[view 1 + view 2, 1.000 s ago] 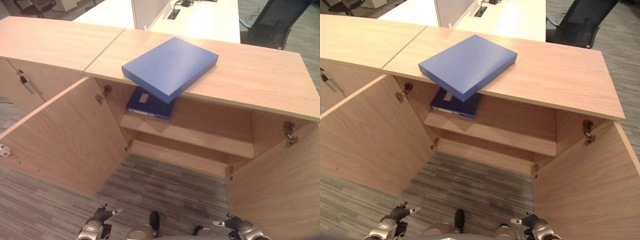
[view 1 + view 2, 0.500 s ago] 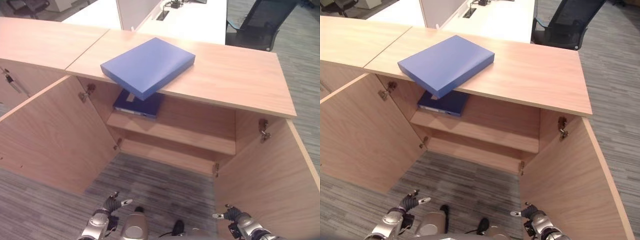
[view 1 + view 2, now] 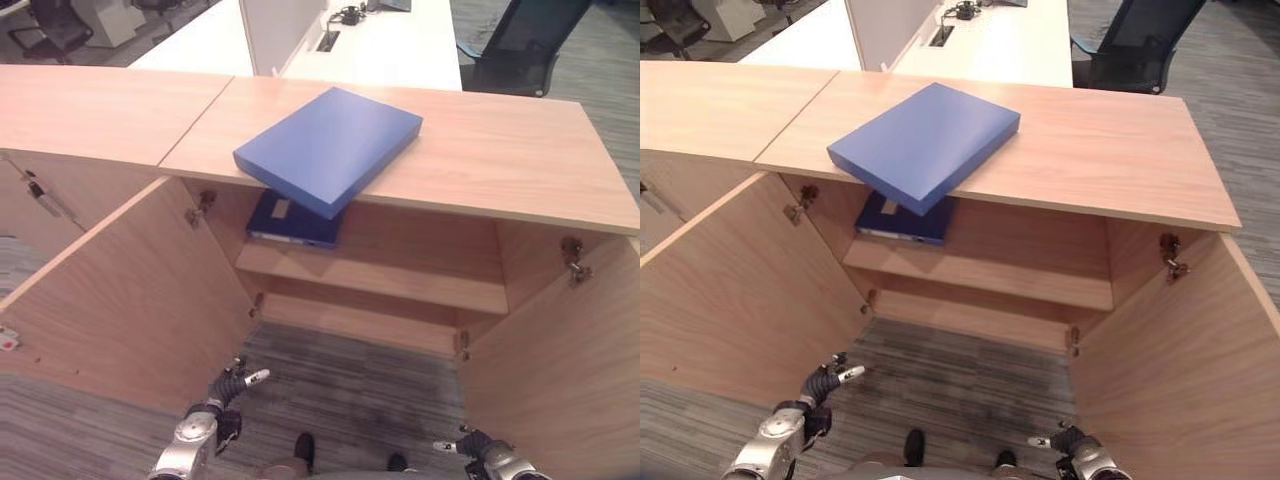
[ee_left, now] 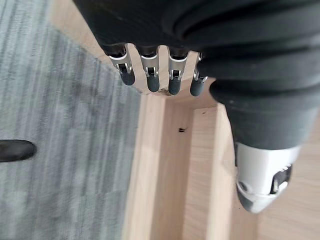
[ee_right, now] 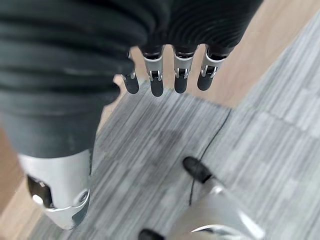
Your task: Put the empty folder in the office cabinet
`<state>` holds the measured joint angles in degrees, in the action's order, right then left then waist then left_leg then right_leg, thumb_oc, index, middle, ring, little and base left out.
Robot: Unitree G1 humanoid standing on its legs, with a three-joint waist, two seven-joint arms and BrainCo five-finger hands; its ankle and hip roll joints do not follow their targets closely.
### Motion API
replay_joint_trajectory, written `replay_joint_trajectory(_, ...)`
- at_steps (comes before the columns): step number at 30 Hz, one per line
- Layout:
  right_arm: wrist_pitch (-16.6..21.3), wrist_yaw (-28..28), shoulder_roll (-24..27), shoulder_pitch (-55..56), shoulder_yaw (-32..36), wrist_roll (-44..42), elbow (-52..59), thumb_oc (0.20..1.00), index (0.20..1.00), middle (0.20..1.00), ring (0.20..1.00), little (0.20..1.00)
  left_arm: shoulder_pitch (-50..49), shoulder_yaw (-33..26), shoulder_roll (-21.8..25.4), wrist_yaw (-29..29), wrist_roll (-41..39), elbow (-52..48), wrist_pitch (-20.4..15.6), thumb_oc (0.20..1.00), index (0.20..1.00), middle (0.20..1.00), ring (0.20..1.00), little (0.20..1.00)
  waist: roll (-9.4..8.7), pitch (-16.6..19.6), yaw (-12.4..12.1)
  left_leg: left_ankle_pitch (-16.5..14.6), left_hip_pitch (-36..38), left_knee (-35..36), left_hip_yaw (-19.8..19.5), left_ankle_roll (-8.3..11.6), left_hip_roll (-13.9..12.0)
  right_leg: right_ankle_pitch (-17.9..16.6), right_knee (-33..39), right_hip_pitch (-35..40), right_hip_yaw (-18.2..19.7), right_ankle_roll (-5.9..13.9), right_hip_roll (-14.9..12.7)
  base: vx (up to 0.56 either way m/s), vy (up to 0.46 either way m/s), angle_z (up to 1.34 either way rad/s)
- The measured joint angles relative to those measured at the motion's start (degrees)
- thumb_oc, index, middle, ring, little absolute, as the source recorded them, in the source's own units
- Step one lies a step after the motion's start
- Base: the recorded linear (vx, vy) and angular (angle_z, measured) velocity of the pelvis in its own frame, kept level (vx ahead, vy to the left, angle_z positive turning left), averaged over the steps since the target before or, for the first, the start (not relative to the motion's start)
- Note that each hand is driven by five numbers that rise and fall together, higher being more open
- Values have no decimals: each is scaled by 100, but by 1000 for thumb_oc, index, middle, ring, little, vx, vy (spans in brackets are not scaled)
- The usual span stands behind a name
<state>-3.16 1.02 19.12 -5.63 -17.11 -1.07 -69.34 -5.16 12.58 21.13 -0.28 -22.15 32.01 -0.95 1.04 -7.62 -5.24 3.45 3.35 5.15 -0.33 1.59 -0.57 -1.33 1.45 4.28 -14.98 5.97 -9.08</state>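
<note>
I see the blue folder [image 3: 328, 147] on the cabinet [image 3: 520, 165] top, untouched; left hand [image 3: 228, 388] is rising forward, right hand [image 3: 478, 451] hangs relaxed, both empty. Grasp and shelving remain.

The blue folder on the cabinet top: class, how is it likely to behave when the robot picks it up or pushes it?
The blue folder looks boxy and flat-sided, so probably stiff. Its corner overhangs the cabinet top's front edge, so a push could tip it off. Its smooth cover may slide easily.
</note>
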Motion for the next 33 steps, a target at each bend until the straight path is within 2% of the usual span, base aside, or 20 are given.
replay_joint_trajectory(2, -10, -3, -27, -1, 130, 9, 2, 1000, 1000, 1000, 1000, 1000, -369, -170, 135, -34, -8, -915, 51, 1000, 1000, 1000, 1000, 1000, -15, 1, -33, -1, 13, 2, 41, -54, 69, -44, 22, -13, 13, 44, -54, 17, 131, -4)
replay_joint_trajectory(8, -16, 6, -42, 66, 415, 10, -3, 1000, 1000, 1000, 1000, 1000, -615, -928, 291, 95, 43, -1968, 59, 1000, 1000, 1000, 1000, 1000, -85, 4, -171, -25, 33, 3, 127, -93, 130, -93, 98, -3, 43, 101, -122, 4, 87, -5)
replay_joint_trajectory(9, -83, 8, -69, 98, 420, 10, -31, 1000, 1000, 1000, 1000, 1000, -626, -1120, 503, 177, 140, -2210, 6, 1000, 1000, 1000, 1000, 1000, -150, 42, -197, -22, 31, 2, 130, -99, 139, -107, 127, 6, 44, 120, -131, 0, 62, -1)
replay_joint_trajectory(11, -110, 18, -233, 121, 568, 8, -40, 1000, 1000, 1000, 1000, 1000, -652, -1558, 732, 398, 754, -2833, -20, 1000, 1000, 1000, 1000, 1000, -286, 8, -290, -25, 25, 3, 133, -99, 134, -106, 126, -1, 38, 121, -126, -1, 27, 0)
replay_joint_trajectory(15, -91, 54, -524, 164, 592, -1, -42, 1000, 1000, 1000, 1000, 1000, -535, -1999, 954, 970, 1918, -3607, -289, 1000, 1000, 1000, 1000, 1000, -509, -16, -352, -24, 9, 0, 186, -97, 130, -124, 116, -44, 42, 139, -130, -4, -2, -2)
replay_joint_trajectory(18, -69, 133, -644, 167, 567, -2, -61, 1000, 1000, 1000, 1000, 1000, -388, -2086, 985, 1444, 2610, -3650, -345, 1000, 1000, 1000, 1000, 1000, -576, 2, -404, -26, 12, 0, 286, -95, 123, -128, 102, -89, 44, 150, -154, 6, -6, -15)
replay_joint_trajectory(19, -41, 159, -694, 156, 532, -1, -68, 1000, 1000, 1000, 1000, 1000, -282, -2108, 1048, 1771, 3055, -3660, -385, 1000, 1000, 1000, 1000, 1000, -619, -17, -443, -29, 16, 1, 336, -91, 118, -144, 96, -117, 25, 173, -167, 4, 0, -19)
replay_joint_trajectory(22, 12, 250, -700, 171, 316, 0, -100, 1000, 1000, 1000, 1000, 1000, 114, -2054, 1145, 2215, 3782, -3643, -406, 1000, 1000, 1000, 1000, 1000, -681, -49, -431, -26, 48, 0, 360, -92, 115, -155, 93, -100, 33, 182, -161, 1, 7, -7)
replay_joint_trajectory(26, 38, 291, -716, 95, 123, 7, -108, 1000, 1000, 1000, 1000, 1000, 954, -1420, 2105, 2419, 4678, -3542, -393, 1000, 1000, 1000, 1000, 1000, -735, -51, -400, -37, 159, 1, 462, -81, 103, -170, 82, -56, 124, 188, -152, 6, 23, -14)
replay_joint_trajectory(27, 49, 298, -713, 26, 111, 13, -105, 1000, 1000, 1000, 1000, 1000, 1371, -1139, 2496, 2473, 5070, -3539, -417, 1000, 1000, 1000, 1000, 1000, -740, -48, -322, -50, 193, 1, 516, -65, 104, -168, 78, -54, 150, 192, -171, 8, 21, -23)
replay_joint_trajectory(29, 53, 311, -717, -28, 64, 27, -97, 1000, 1000, 1000, 1000, 1000, 1751, -1006, 2582, 2607, 5445, -3523, -419, 1000, 1000, 1000, 1000, 1000, -723, -43, -278, -91, 260, 1, 660, -54, 105, -176, 82, -68, 17, 231, -256, -12, 30, -41)
replay_joint_trajectory(31, 54, 321, -711, -31, -107, 67, -100, 1000, 1000, 1000, 1000, 1000, 2173, -582, 2776, 2693, 5769, -3299, -387, 1000, 1000, 1000, 1000, 1000, -710, -28, -264, -91, 322, 2, 790, -69, 106, -284, 70, -75, -85, 266, -316, -2, 22, -35)
replay_joint_trajectory(33, 51, 348, -707, -37, -105, 68, -97, 1000, 1000, 1000, 1000, 1000, 2367, -283, 2862, 2729, 6001, -3202, -393, 1000, 1000, 1000, 1000, 1000, -667, -11, -65, -114, 325, 2, 815, -37, 108, -313, 57, -84, -91, 273, -324, 6, 18, -12)
